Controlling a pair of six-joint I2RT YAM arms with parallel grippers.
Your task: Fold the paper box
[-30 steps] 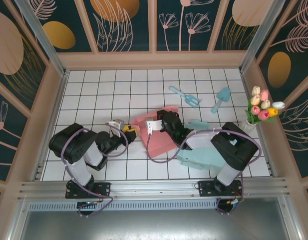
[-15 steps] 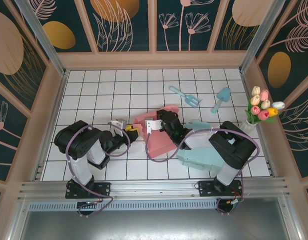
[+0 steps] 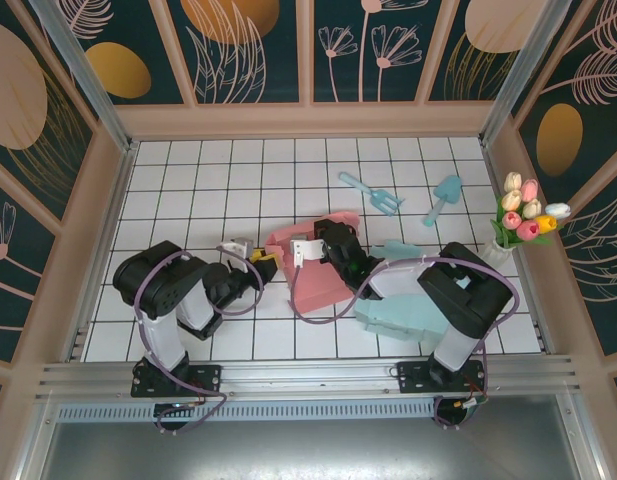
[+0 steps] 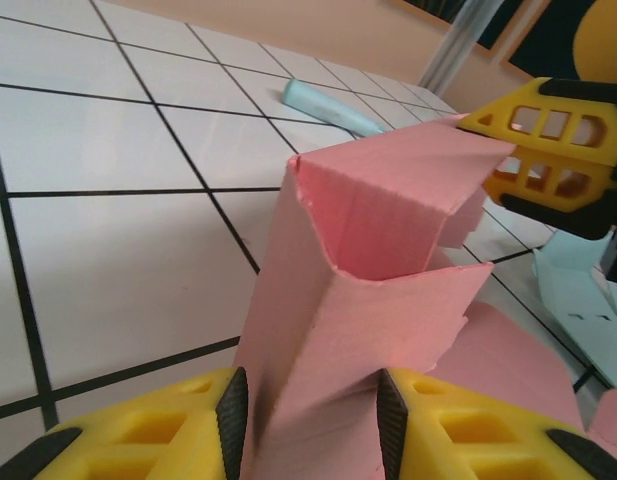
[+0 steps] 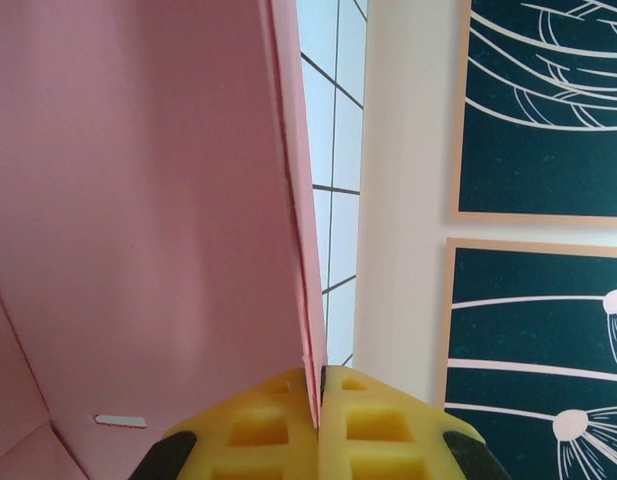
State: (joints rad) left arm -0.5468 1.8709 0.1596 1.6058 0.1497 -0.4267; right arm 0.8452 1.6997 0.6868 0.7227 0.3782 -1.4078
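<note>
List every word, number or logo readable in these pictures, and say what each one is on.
There is no readable text.
The pink paper box is plain on every face that shows.
The wall panels carry only drawings of leaves and flowers, with no letters or numbers.

Paper box (image 4: 378, 260): pink card, matt, faintly ribbed, fuzzy torn edges. Fingers (image 4: 138, 440) at bottom of frame: smooth yellow plastic, black rubbery pads (image 4: 231, 420). Table (image 4: 108, 130): glossy white tile, dark grid lines. Rail (image 3: 308, 375), lower frame: brushed metal.
</note>
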